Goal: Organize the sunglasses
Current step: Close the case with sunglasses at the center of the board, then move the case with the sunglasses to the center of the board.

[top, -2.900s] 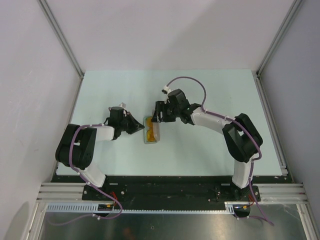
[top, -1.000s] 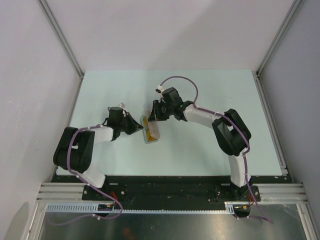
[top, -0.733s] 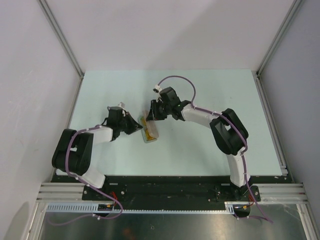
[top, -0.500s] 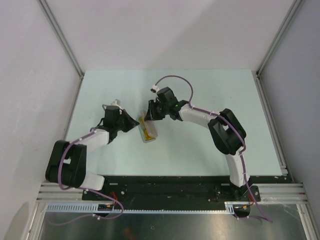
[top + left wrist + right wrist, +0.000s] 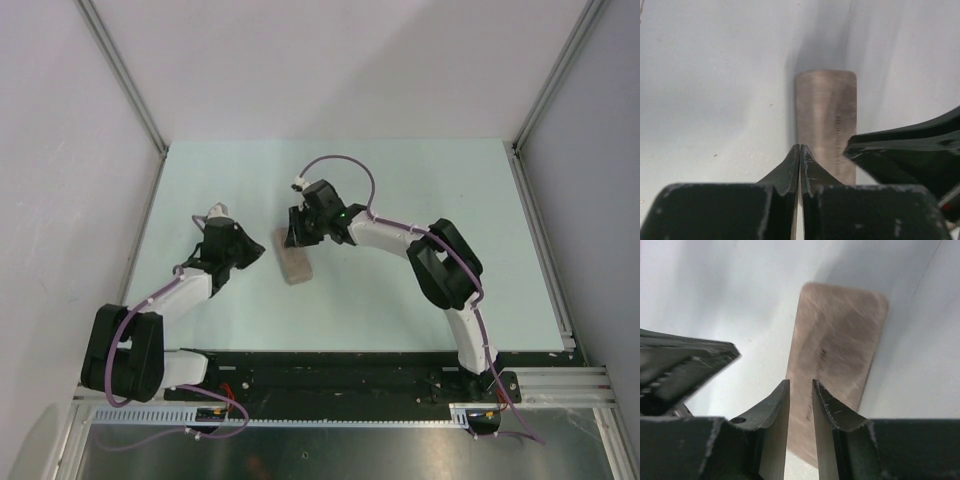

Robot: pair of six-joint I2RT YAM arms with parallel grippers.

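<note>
Sunglasses case (image 5: pixel 295 257) lies closed on table (image 5: pixel 420 180)

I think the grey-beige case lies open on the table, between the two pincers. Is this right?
Not quite. The case is closed, as the left wrist view shows: only its plain lid is visible. It does lie on the table, between the left pincer and the right pincer.
</note>
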